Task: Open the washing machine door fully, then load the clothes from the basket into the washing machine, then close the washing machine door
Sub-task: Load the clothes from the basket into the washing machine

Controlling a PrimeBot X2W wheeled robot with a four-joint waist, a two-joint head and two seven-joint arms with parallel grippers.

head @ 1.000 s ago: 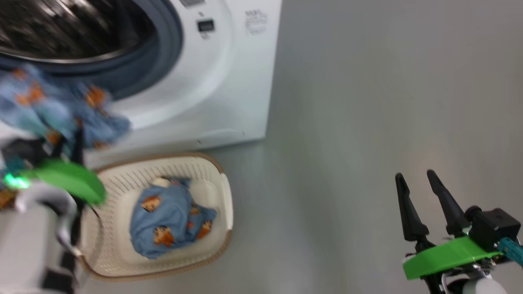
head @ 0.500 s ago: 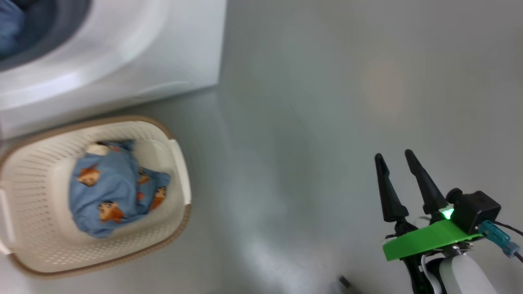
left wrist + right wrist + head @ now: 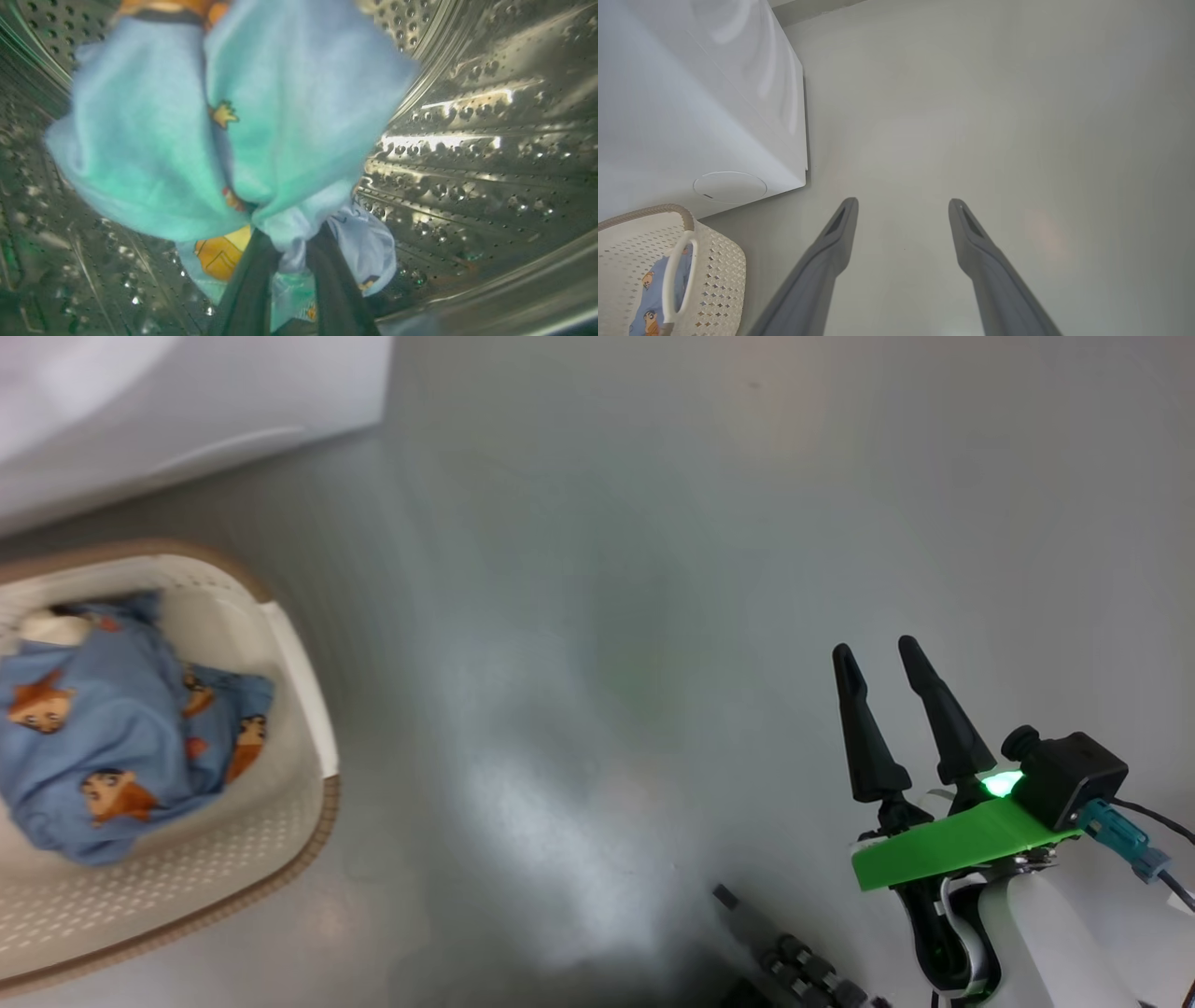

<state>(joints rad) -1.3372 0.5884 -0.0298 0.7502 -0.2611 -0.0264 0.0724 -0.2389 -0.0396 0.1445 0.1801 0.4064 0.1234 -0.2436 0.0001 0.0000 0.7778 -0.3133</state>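
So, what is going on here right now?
The robot is loading laundry. Its left gripper, jaws pinched on a light blue garment, is inside the steel drum of the washing machine. The right gripper hangs over the grey floor with its jaws open and empty. A second blue garment lies in the basket beside the machine, not yet loaded.

Black-fingered right gripper (image 3: 876,649), green bracket (image 3: 952,845)

Clothes (image 3: 187,140) pinched in left gripper (image 3: 292,237), hanging inside perforated steel drum (image 3: 490,140).
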